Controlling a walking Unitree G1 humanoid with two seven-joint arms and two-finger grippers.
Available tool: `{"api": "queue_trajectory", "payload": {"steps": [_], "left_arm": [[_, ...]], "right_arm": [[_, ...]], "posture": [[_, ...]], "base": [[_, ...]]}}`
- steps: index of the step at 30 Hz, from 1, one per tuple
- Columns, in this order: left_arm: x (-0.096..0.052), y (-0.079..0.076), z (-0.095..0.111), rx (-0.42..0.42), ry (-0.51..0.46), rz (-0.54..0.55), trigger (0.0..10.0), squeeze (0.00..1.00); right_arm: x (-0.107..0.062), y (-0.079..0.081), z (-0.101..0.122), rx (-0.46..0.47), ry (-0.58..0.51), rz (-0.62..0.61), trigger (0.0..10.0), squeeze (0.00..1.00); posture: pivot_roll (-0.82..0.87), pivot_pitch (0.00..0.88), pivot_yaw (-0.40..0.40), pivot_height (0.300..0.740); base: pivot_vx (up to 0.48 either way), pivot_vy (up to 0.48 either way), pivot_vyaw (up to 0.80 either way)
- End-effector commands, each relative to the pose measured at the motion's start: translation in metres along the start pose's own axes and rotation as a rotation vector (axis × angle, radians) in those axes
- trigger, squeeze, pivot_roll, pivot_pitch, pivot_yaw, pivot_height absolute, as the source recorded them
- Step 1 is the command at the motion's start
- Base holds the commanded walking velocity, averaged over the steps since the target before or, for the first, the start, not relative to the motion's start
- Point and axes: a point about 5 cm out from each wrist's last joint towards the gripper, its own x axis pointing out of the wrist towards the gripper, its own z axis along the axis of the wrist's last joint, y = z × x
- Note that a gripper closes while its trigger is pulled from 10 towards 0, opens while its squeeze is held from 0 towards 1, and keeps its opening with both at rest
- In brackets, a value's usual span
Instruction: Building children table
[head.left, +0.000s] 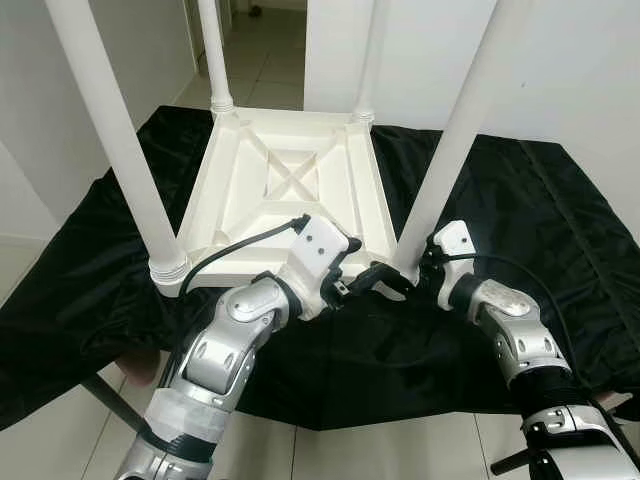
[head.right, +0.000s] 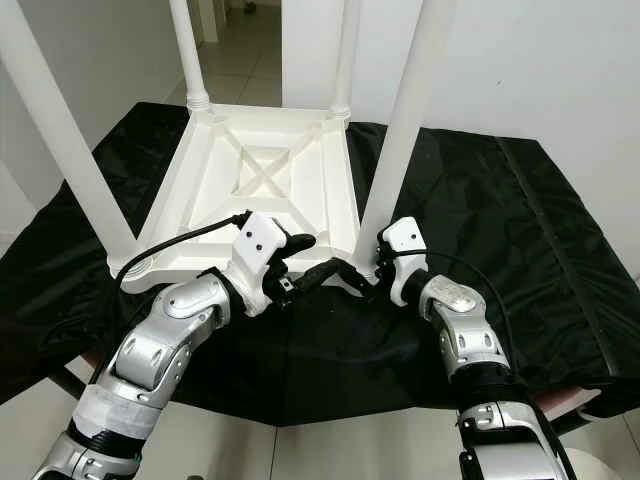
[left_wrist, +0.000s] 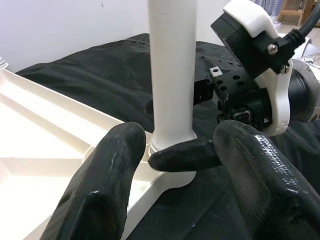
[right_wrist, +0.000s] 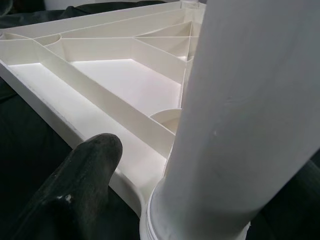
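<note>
Table (head.left: 290, 190) upturned | right fingers (right_wrist: 75, 190) clasp leg (head.left: 455, 150) | left fingers (left_wrist: 107, 190) spread beside it

Silver jointed arms, white wrist housings (black cables), black-fingered end effectors.

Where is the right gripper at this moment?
In the left eye view, the right gripper is at the base of the near-right table leg, with the left gripper just beside it over the black cloth.

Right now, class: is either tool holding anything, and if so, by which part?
The right tool grips the near right table leg at its base, by the corner socket. The left tool is open around that same base, holding nothing.
</note>
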Motion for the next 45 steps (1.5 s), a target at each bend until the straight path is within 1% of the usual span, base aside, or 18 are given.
{"api": "queue_trajectory", "payload": {"steps": [1,2,3,5,6,7,8,9,19,20,21,32,34,36,41,42,44,45], "left_arm": [[0.005,-0.002,0.002,0.009,-0.009,-0.032,10.0,0.0],[0.007,-0.002,0.003,0.012,-0.01,-0.039,10.0,0.0],[0.007,-0.002,0.003,0.011,-0.012,-0.041,10.0,0.0],[0.007,-0.002,0.003,0.011,-0.013,-0.042,10.0,0.0],[0.008,-0.002,0.004,0.011,-0.012,-0.044,10.0,0.0],[0.008,-0.002,0.004,0.011,-0.012,-0.044,10.0,0.0],[0.008,-0.002,0.004,0.013,-0.012,-0.046,10.0,0.0],[0.007,-0.002,0.004,0.013,-0.013,-0.048,10.0,0.0],[0.001,-0.001,0.001,0.01,0.008,-0.039,10.0,0.0],[0.0,0.0,0.0,0.01,0.009,-0.032,10.0,0.0],[-0.001,0.001,0.0,0.011,0.01,-0.027,10.0,0.0],[-0.008,0.0,-0.01,0.008,0.04,-0.029,10.0,0.0],[-0.01,-0.002,-0.013,0.016,0.044,-0.037,10.0,0.0],[-0.011,-0.004,-0.021,0.012,0.055,-0.046,10.0,0.0],[-0.011,-0.006,-0.027,0.011,0.061,-0.041,10.0,0.0],[-0.011,-0.005,-0.03,0.003,0.064,-0.024,10.0,0.0],[-0.011,-0.005,-0.03,0.003,0.064,-0.024,10.0,0.0],[-0.011,-0.004,-0.031,0.003,0.067,-0.013,10.0,0.0]], "right_arm": [[0.007,0.009,-0.004,-0.01,0.014,0.04,10.0,0.0],[0.01,0.012,-0.007,-0.018,0.013,0.048,10.0,0.0],[0.011,0.014,-0.008,-0.019,0.014,0.053,7.4,0.0],[0.011,0.015,-0.01,-0.02,0.016,0.057,7.4,0.0],[0.011,0.016,-0.011,-0.017,0.019,0.061,3.4,0.0],[0.011,0.016,-0.011,-0.017,0.019,0.061,3.4,0.0],[0.011,0.016,-0.013,-0.018,0.02,0.063,0.7,0.0],[0.01,0.017,-0.015,-0.018,0.021,0.065,0.0,0.0],[-0.003,0.019,-0.033,0.051,0.051,0.024,0.0,0.0],[-0.005,0.02,-0.036,0.071,0.047,0.001,7.6,0.0],[-0.006,0.022,-0.037,0.1,0.035,-0.018,10.0,0.0],[-0.007,0.035,-0.04,0.181,-0.011,-0.19,10.0,0.0],[-0.006,0.04,-0.039,0.202,-0.023,-0.265,10.0,0.0],[-0.005,0.049,-0.034,0.269,-0.054,-0.457,10.0,0.0],[-0.008,0.055,-0.033,0.328,-0.07,-0.652,10.0,0.0],[-0.012,0.057,-0.034,0.355,-0.062,-0.78,10.0,0.0],[-0.012,0.057,-0.034,0.355,-0.062,-0.78,10.0,0.0],[-0.014,0.06,-0.035,0.388,-0.045,-0.87,10.0,0.0]], "posture": [[0.02,0.0,0.015,0.74],[0.01,0.0,0.019,0.74],[0.01,0.0,0.024,0.74],[0.01,0.0,0.025,0.74],[0.01,0.0,0.027,0.74],[0.01,0.0,0.027,0.74],[0.01,0.001,0.029,0.74],[0.02,0.014,0.033,0.74],[0.03,0.039,0.027,0.74],[0.04,0.04,0.024,0.74],[0.04,0.04,0.021,0.74],[0.03,0.043,0.003,0.74],[0.03,0.045,0.0,0.74],[0.02,0.041,-0.017,0.74],[0.02,0.039,-0.015,0.74],[0.02,0.04,-0.013,0.74],[0.02,0.04,-0.013,0.74],[0.03,0.04,-0.014,0.74]], "base": [[0.0,0.0,0.0],[0.0,0.0,0.0],[0.0,0.0,0.0],[0.0,0.0,0.0],[0.0,0.0,0.0],[0.0,0.0,0.0],[0.0,0.0,0.0],[0.0,0.0,0.0],[0.0,0.0,0.0],[0.0,0.0,0.0],[0.0,0.0,0.0],[0.0,0.0,0.0],[0.0,0.0,0.0],[0.0,0.0,0.0],[0.0,0.0,0.0],[0.0,0.0,0.0],[0.0,0.0,0.0],[0.0,0.0,0.0]]}}
